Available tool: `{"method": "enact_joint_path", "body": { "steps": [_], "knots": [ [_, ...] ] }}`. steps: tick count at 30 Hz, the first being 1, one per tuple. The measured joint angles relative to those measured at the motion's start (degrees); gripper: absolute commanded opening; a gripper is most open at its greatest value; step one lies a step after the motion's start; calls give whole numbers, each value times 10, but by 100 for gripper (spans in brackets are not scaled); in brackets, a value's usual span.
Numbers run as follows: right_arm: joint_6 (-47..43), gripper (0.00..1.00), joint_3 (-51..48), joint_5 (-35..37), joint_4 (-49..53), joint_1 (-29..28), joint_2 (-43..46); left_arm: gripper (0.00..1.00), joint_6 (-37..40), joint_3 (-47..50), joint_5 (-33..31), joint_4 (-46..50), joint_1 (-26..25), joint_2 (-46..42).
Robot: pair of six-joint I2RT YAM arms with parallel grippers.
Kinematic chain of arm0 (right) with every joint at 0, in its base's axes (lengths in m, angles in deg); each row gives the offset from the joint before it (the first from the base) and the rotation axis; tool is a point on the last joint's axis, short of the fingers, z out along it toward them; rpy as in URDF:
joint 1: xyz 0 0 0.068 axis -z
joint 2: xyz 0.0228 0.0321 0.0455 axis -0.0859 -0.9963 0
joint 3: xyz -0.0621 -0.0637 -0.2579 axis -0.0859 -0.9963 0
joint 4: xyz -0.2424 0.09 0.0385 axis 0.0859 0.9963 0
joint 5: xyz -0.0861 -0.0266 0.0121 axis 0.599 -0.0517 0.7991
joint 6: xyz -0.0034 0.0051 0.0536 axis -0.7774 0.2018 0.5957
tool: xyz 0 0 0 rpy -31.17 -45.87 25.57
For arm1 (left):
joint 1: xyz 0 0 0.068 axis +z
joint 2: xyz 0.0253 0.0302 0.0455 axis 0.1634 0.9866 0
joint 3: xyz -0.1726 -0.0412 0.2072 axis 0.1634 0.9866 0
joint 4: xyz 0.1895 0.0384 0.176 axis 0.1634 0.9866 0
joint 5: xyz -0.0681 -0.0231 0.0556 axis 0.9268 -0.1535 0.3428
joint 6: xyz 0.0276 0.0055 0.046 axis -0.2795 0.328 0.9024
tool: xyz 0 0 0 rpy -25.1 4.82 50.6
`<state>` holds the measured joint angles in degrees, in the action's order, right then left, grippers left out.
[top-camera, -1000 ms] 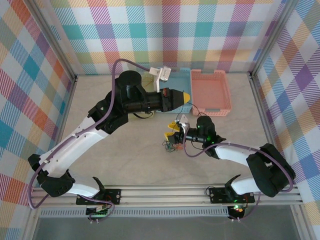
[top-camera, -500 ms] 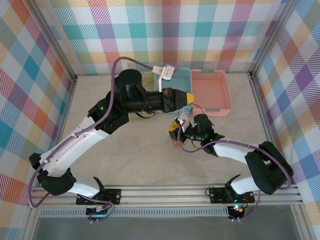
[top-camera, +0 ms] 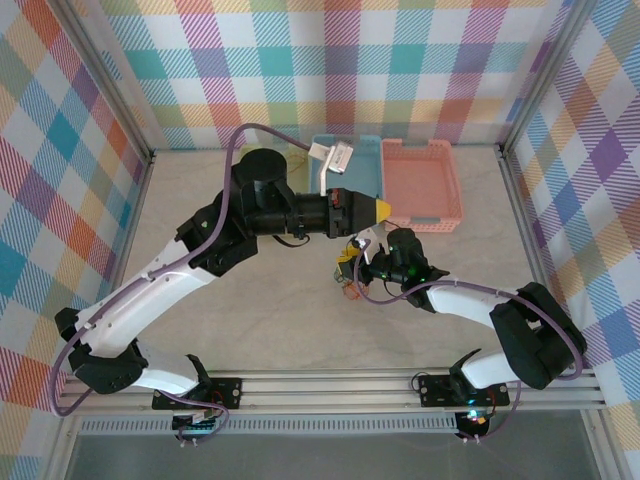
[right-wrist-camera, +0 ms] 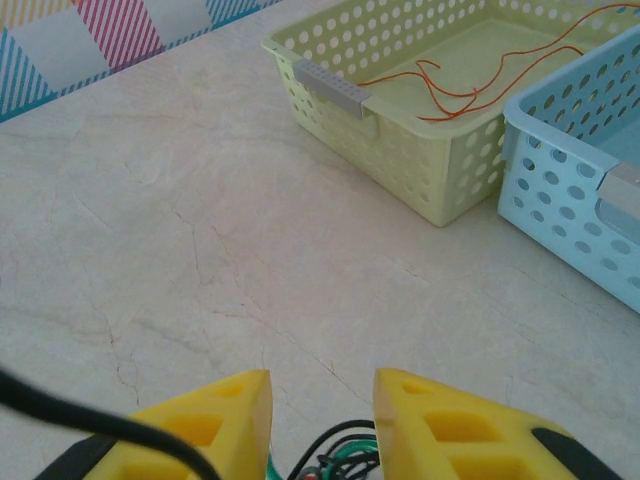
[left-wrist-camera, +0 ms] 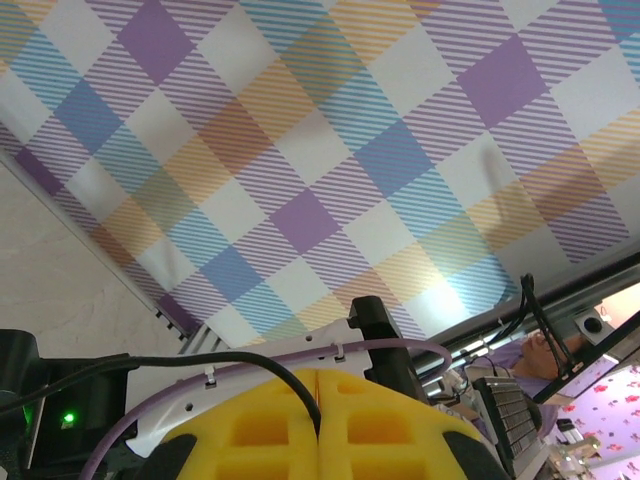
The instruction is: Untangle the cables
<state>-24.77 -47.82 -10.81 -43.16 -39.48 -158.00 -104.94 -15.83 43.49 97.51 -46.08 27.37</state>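
The cables form a small tangle of black, green and red wires (top-camera: 350, 290) on the table; in the right wrist view this tangle (right-wrist-camera: 345, 455) sits low between my fingers. My right gripper (top-camera: 347, 262) (right-wrist-camera: 322, 385) is partly open at the tangle, its yellow tips still apart. My left gripper (top-camera: 380, 208) (left-wrist-camera: 318, 375) hangs above and behind it, shut on a black cable (left-wrist-camera: 255, 365) that runs into the seam between its fingers. A black cable (right-wrist-camera: 100, 425) crosses in front of my right gripper's left finger.
A yellow-green basket (right-wrist-camera: 400, 170) holding orange cables (right-wrist-camera: 450, 95) stands ahead of the right gripper, with a blue basket (right-wrist-camera: 570, 200) (top-camera: 350, 142) beside it. A pink basket (top-camera: 420, 185) sits at the back right. Checked walls enclose the table.
My right gripper has narrowed its jaws around the tangle and shifted slightly right. My left gripper has moved right with the black cable still pinched.
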Motion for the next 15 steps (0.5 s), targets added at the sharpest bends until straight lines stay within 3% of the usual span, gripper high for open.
{"method": "enact_joint_path", "body": {
  "steps": [15],
  "knots": [
    [1, 28, 4, 19, 2, 0, 0, 0, 12, -32, -12, 30, -6, -33]
  ]
}}
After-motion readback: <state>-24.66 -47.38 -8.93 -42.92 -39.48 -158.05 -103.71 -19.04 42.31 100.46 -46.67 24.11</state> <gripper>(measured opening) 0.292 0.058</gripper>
